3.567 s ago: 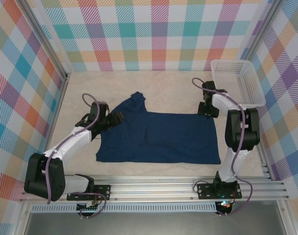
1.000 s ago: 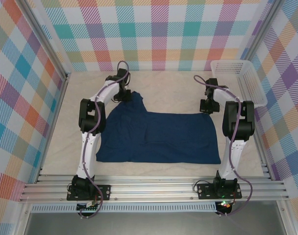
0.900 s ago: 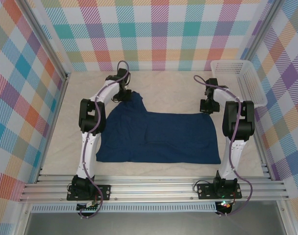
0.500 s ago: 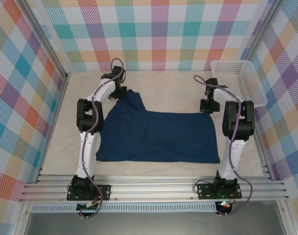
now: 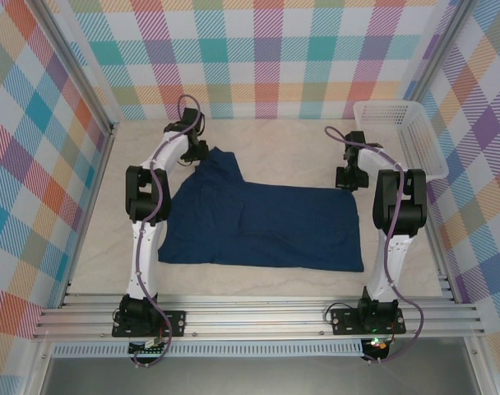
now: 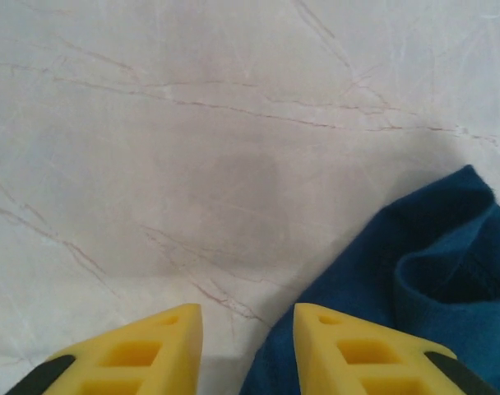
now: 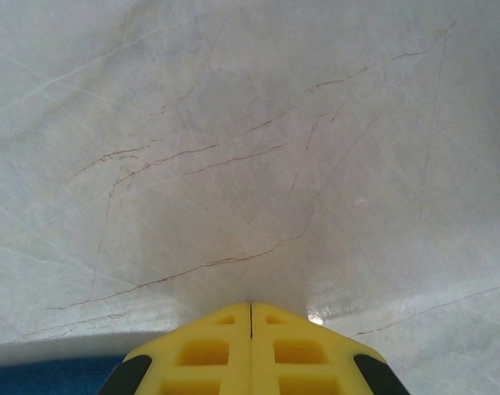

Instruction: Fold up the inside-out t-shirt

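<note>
- The left gripper (image 5: 196,151) hangs at the far left of the table (image 5: 291,148). Its yellow fingers (image 6: 164,350) stand a little apart, with bare pale tabletop in the gap (image 6: 246,317) and nothing held.
- The inside-out t-shirt (image 5: 258,226) begins just right of that gripper. In the left wrist view its folded blue edge (image 6: 431,296) runs under the right-hand finger.
- The right gripper (image 5: 346,183) sits at the shirt's far right corner with its fingers pressed flat together (image 7: 251,311). In the right wrist view a strip of blue cloth (image 7: 53,374) shows beside and below them. Whether any cloth is pinched I cannot tell.
- A white lattice basket (image 5: 398,140) stands at the far right, near the right gripper and apart from the shirt, its mesh floor in plain sight.
- The shirt is dark navy, spread flat as a wide band across the middle of the table, with one flap reaching toward the far left.
</note>
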`<state>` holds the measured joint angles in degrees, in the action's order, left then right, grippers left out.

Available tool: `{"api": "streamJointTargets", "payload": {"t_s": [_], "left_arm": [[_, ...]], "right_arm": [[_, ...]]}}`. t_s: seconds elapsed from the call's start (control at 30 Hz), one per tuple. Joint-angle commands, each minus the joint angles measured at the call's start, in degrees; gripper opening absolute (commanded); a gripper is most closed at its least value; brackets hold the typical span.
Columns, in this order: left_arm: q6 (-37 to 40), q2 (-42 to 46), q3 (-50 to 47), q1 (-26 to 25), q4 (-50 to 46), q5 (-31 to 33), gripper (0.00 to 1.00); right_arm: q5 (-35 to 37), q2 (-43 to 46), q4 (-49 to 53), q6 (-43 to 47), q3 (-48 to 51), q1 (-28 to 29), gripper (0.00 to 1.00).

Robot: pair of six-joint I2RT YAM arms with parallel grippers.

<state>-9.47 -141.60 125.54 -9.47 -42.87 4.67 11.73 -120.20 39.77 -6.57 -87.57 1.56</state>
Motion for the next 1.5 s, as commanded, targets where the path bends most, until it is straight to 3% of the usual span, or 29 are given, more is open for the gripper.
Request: {"api": "streamJointTargets", "payload": {"t_s": [0.0,0.23,0.73,1.07,1.27,1.47], "left_arm": [[-0.19,0.22,1.64,0.41,2.44,-3.2,0.4],[0.07,-1.95,3.82,0.18,4.74,-10.51,0.44],[-0.2,-8.94,13.85,-1.12,1.94,-15.59,0.38],[-0.45,-8.34,14.81,-1.07,1.17,-16.35,0.03],[-0.8,-2.73,13.02,-1.07,0.28,-16.09,0.0],[-4.39,12.54,-4.56,-1.07,8.03,-16.7,0.0]], "right_arm": [[2.09,-2.05,0.14,0.69,-1.11,-0.51,0.0],[1.74,-2.01,0.1,0.78,-0.94,-0.55,0.0],[0.93,-1.94,-0.02,0.89,-0.67,-0.46,0.0],[0.58,-1.37,-0.29,0.46,-0.68,-0.41,0.0],[0.1,3.05,-3.22,0.18,1.44,-0.37,0.0],[0.12,10.53,-5.55,-0.61,5.73,-0.41,0.0]]}}
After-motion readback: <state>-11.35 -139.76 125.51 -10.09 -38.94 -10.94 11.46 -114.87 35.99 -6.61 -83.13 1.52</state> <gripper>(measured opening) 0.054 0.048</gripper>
